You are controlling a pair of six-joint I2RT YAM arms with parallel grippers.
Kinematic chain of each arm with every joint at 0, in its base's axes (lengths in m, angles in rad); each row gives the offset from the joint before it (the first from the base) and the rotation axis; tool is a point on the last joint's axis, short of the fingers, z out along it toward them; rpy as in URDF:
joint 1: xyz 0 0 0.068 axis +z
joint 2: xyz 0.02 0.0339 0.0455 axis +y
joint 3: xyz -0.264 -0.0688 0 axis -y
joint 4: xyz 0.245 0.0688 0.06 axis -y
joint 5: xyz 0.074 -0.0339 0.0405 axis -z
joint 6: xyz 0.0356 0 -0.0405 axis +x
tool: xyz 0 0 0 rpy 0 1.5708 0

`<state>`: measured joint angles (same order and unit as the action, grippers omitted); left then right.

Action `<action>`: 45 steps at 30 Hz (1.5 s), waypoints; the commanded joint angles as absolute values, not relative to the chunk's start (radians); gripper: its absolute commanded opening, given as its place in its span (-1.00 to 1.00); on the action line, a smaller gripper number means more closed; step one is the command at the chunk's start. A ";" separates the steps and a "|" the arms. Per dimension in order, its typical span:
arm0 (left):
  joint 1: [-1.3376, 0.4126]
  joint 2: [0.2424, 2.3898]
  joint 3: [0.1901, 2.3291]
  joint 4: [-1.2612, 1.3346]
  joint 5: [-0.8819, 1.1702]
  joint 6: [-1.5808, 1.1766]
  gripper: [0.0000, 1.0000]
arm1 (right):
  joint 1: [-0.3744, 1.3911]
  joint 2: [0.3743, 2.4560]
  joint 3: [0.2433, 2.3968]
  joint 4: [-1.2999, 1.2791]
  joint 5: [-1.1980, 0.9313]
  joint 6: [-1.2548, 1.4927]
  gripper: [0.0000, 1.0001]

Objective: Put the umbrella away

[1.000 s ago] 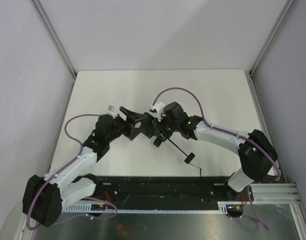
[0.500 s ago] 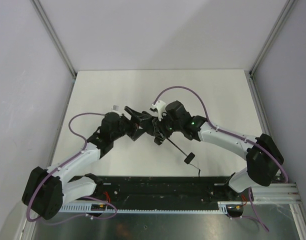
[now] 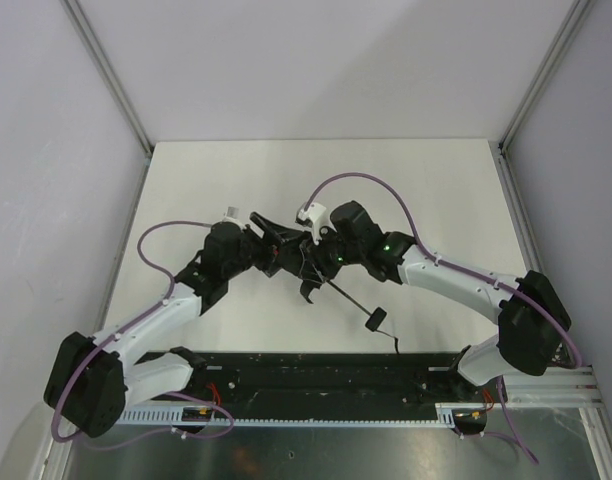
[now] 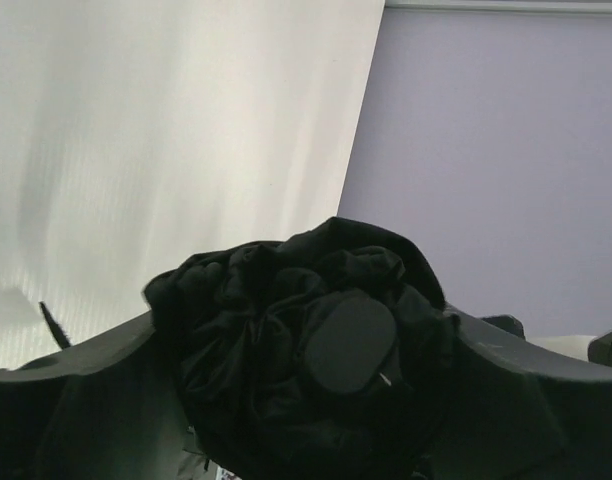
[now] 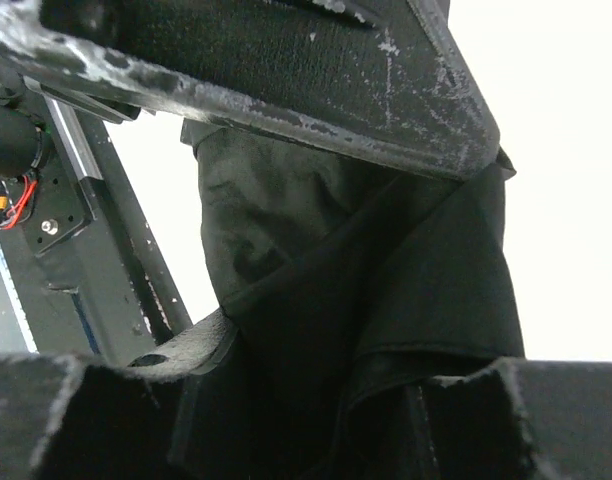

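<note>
The compact black fabric umbrella (image 3: 276, 235) sits mid-way across the white table (image 3: 436, 190). Its canopy is bunched, and its thin dark shaft (image 3: 348, 296) and knob handle (image 3: 375, 319) trail toward the table's near edge. Of the 2 grippers, left gripper (image 3: 263, 254) and right gripper (image 3: 308, 258), only the right pinches the fabric; the left is still closing around it. Gathering looks underway; the shaft is uncollapsed and nothing is stowed.

There is one umbrella (image 4: 248, 318), and it has one thin shaft (image 3: 348, 295), one small knob handle (image 3: 376, 318) and one wrist strap (image 3: 395, 340). Two robot arms are in view, the left arm (image 3: 151, 322) and the right arm (image 3: 448, 281), each ending in one two-finger gripper, so two in all, the left gripper (image 3: 269, 252) and the right gripper (image 3: 308, 262), and there are two purple cables, the left cable (image 3: 144, 250) and the right cable (image 3: 366, 181). One white table (image 3: 436, 185) lies beneath them, with one black rail (image 3: 316, 372) along its near edge and two metal posts (image 3: 106, 75) rising at its far corners.
</note>
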<state>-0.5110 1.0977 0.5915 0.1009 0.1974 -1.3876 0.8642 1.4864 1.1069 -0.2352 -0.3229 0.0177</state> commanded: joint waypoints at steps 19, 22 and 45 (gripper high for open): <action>-0.509 0.981 0.522 0.578 0.148 -1.261 -1.00 | 0.827 1.337 1.184 -0.262 -0.422 0.459 0.95; -0.499 0.976 0.534 0.619 0.149 -1.249 -1.00 | 0.789 1.260 1.186 -0.221 -0.453 0.492 0.99; -0.359 0.946 0.629 1.197 0.166 -1.365 -1.00 | 0.044 0.949 1.046 -0.280 -0.627 0.416 0.99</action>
